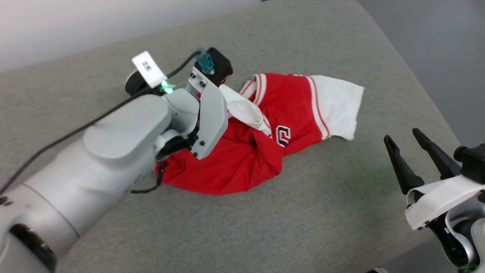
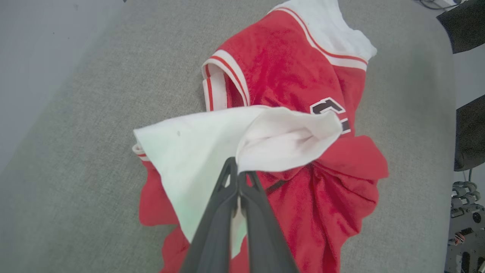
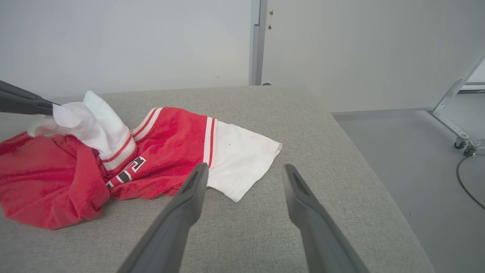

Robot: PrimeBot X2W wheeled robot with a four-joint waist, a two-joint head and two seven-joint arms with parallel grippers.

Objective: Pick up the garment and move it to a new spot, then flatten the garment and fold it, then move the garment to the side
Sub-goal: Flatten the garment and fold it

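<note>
The left gripper (image 2: 238, 171) is clamped on one white sleeve (image 2: 197, 148) of the shirt (image 1: 299, 100), holding it raised above the heap. The shirt lies crumpled in the middle of the grey cushion (image 1: 265, 227). It is bright red with striped trim and a dark letter patch (image 1: 283, 135). To its right and nearer, the right gripper (image 1: 401, 134) hovers with its fingers apart.

You had bright, even, diffuse light in all three views; the garment (image 1: 235, 167) cast only a faint, soft shadow on the grey surface (image 1: 303, 212). Its white sleeve (image 2: 197, 151) ran close to overexposed. Your wrist views bowed at the edges, and the left gripper (image 2: 238, 170) blurred near the lens.
</note>
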